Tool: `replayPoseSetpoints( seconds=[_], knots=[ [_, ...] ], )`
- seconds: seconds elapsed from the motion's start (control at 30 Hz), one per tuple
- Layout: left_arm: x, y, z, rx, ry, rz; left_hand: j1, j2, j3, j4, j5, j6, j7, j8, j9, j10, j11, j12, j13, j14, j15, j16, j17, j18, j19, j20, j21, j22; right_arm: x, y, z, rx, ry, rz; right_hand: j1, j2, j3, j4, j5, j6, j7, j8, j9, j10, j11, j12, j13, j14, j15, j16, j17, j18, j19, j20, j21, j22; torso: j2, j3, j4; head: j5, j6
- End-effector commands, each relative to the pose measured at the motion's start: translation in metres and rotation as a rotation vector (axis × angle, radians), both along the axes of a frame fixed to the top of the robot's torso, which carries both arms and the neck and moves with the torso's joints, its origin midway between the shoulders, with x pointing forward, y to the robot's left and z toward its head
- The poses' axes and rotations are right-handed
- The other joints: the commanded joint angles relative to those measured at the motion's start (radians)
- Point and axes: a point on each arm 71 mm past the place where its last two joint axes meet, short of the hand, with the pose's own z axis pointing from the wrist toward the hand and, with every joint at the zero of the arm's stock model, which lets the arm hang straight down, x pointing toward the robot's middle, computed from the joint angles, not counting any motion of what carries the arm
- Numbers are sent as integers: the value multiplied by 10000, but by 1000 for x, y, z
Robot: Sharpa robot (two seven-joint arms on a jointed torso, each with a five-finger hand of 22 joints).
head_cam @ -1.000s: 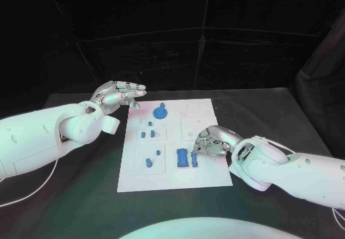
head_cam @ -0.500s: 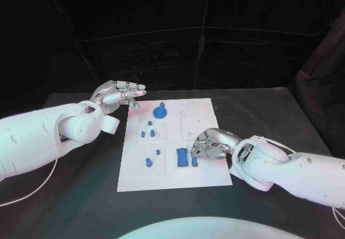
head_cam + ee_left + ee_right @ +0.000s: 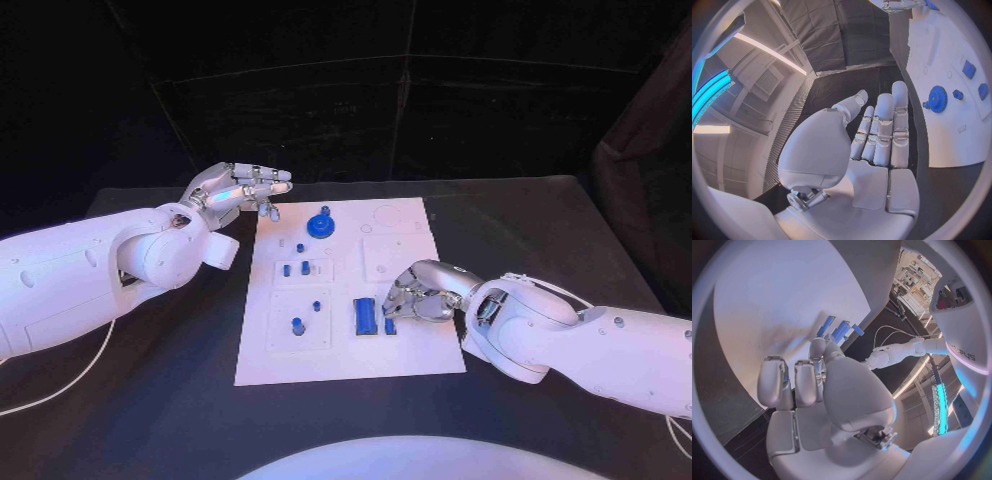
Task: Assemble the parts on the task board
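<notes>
The right robot hand (image 3: 415, 295) hovers curled over the task board (image 3: 411, 350) beside the blue block (image 3: 366, 317), grip unclear, while the left robot hand (image 3: 238, 187) hovers open, empty.

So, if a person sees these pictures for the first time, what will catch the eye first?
Probably the white task board in the middle of the black table, dotted with small blue parts, above all the round blue gear near its far edge. Next, the right hand over the board beside the long blue blocks, fingers curled. The left hand hovers off the board's far left corner, holding nothing.
</notes>
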Motion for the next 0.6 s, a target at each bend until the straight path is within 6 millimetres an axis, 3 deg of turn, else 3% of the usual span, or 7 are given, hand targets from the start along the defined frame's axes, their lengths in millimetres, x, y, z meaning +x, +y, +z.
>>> replayPoseSetpoints(
  seconds=[0.03, 0.37, 0.53, 0.6],
  knots=[
    [0, -1, 1, -86, -4, -97, 18, 117, -5, -45, 18, -40, 2, 9, -11, -66, 3, 47, -9, -72, -10, 63, -17, 137, -46, 37, -46, -12, 1, 1, 4, 406, -409, -63, 84, 53, -92, -26, -40, -75, 120, -193, -73, -48, 97, -130, -67, 440, 83, -84, -39, 52, -26, 121, -56, 97, 4, 1, -4, -2, 6],
    [0, -1, 1, -88, -3, -104, 18, 117, -5, -45, 18, -40, 2, 9, -11, -66, 3, 47, -9, -72, -10, 63, -17, 137, -46, 37, -46, -12, 2, 1, 9, 1056, -773, -185, 138, 13, -224, -72, -35, -133, 203, -454, -165, -162, 167, -292, -178, 413, 146, -181, -142, 80, -110, 183, -148, -6, -3, 5, 5, -5, 28],
    [0, -2, 1, -93, -18, -107, 18, 117, -5, -45, 18, -40, 2, 9, -11, -66, 3, 47, -9, -72, -10, 63, -17, 137, -46, 37, -46, -12, 3, -6, 12, 2822, -337, -792, 183, -114, -364, -140, 105, -240, 282, -708, -246, -220, 235, -356, -219, 390, 201, -287, -259, 117, -210, 243, -261, -135, -20, 5, -11, -12, 83],
    [0, -2, 1, -102, -42, -107, 16, 120, -8, -48, 18, -49, 8, 12, -10, -87, 9, 55, -11, -75, -6, 68, -24, 136, -46, 40, -46, -13, 6, -12, 12, 3652, 79, -1225, 149, -172, -472, -120, 316, -289, 328, -865, -289, -717, 284, -1152, -845, 95, 252, -1139, -1185, 336, -875, 297, -1000, -994, -47, -13, -4, -70, 172]
  ],
)
